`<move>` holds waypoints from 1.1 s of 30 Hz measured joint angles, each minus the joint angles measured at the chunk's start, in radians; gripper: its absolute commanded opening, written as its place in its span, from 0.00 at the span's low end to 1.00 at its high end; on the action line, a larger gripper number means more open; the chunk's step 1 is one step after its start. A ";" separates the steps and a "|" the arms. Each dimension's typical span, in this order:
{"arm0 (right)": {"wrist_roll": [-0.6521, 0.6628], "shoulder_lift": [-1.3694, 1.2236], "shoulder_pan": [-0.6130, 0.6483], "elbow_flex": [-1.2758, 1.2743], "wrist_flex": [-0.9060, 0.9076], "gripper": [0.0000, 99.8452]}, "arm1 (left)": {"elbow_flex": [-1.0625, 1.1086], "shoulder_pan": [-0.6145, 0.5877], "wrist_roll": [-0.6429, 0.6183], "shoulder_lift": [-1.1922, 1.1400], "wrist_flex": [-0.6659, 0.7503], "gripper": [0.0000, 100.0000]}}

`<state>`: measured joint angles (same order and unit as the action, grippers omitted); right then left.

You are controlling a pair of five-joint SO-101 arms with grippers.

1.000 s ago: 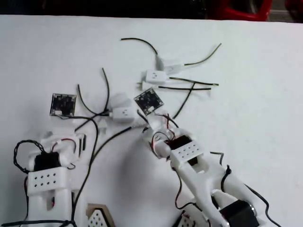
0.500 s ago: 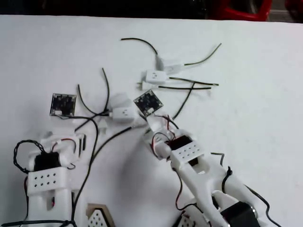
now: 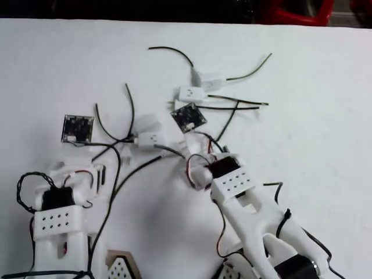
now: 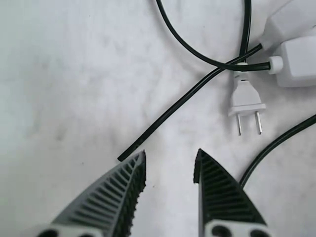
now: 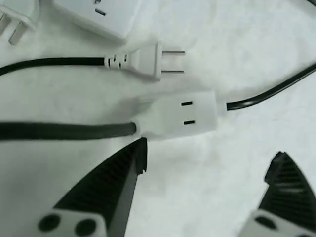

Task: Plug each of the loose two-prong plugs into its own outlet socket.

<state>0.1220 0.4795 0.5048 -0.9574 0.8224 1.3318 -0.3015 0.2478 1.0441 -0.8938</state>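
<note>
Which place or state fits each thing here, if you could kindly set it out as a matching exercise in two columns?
Things:
1. left gripper
2. right gripper
3. two-prong plug

Place or state:
a. lying loose, prongs bare
b. open, by a black cable end
c. open, by a two-slot socket

Pairs: 1-b, 2-c, 3-a.
</note>
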 measured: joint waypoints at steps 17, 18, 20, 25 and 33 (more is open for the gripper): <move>0.477 -0.204 -0.114 0.272 0.213 0.37 | 0.034 0.000 0.037 0.000 0.032 0.17; 0.489 -0.247 -0.112 0.299 0.213 0.37 | 0.034 0.000 0.037 0.000 0.032 0.17; 0.511 -0.327 -0.110 0.356 0.215 0.37 | 0.034 0.000 0.037 0.000 0.032 0.17; 0.578 -0.503 -0.112 0.465 0.216 0.37 | 0.034 0.000 0.037 0.000 0.032 0.17; 0.658 -0.672 -0.112 0.598 0.221 0.37 | 0.034 0.000 0.037 0.000 0.032 0.17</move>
<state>0.7802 -0.1926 0.3928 -0.3590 1.0434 1.3656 -0.3015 0.2846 1.0441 -0.8615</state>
